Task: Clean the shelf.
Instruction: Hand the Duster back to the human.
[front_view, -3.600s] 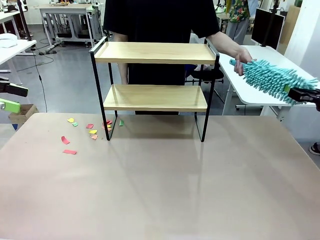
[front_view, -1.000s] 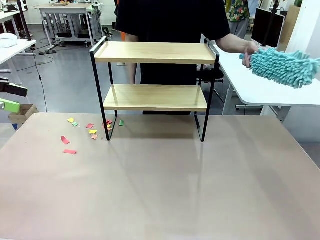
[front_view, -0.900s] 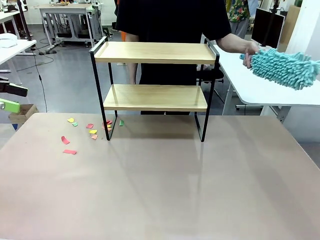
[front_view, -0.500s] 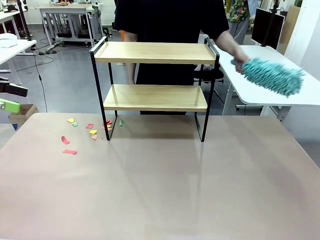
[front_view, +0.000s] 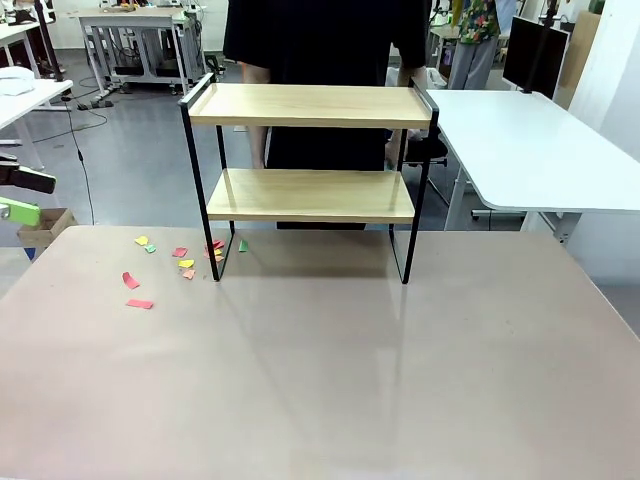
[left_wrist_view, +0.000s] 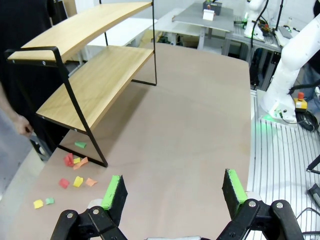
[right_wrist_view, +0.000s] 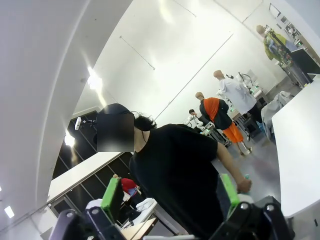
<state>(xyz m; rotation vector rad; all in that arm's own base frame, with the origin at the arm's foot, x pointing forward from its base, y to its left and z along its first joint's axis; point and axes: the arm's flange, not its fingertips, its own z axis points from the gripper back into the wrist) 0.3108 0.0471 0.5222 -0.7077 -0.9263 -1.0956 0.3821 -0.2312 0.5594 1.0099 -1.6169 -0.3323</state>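
The shelf (front_view: 310, 150) stands at the table's far middle, two light wooden boards in a thin black frame, both boards bare. It also appears upper left in the left wrist view, as the shelf (left_wrist_view: 95, 75). My left gripper (front_view: 20, 195) hangs at the picture's left edge, well left of the shelf; its own view shows the left gripper (left_wrist_view: 174, 190) open over the table with nothing between the pads. My right gripper (right_wrist_view: 170, 195) is open too, tilted upward toward the person in a black shirt (right_wrist_view: 175, 170), whose hand (right_wrist_view: 244, 184) holds a bit of teal handle.
Several coloured paper scraps (front_view: 175, 262) lie on the table by the shelf's left leg, seen again as scraps (left_wrist_view: 75, 167). The person (front_view: 330, 40) stands right behind the shelf. A white side table (front_view: 520, 150) stands at the right.
The person took the teal duster from the right, swung it down toward the shelf side, and it has left the front view. My right gripper also left that view.
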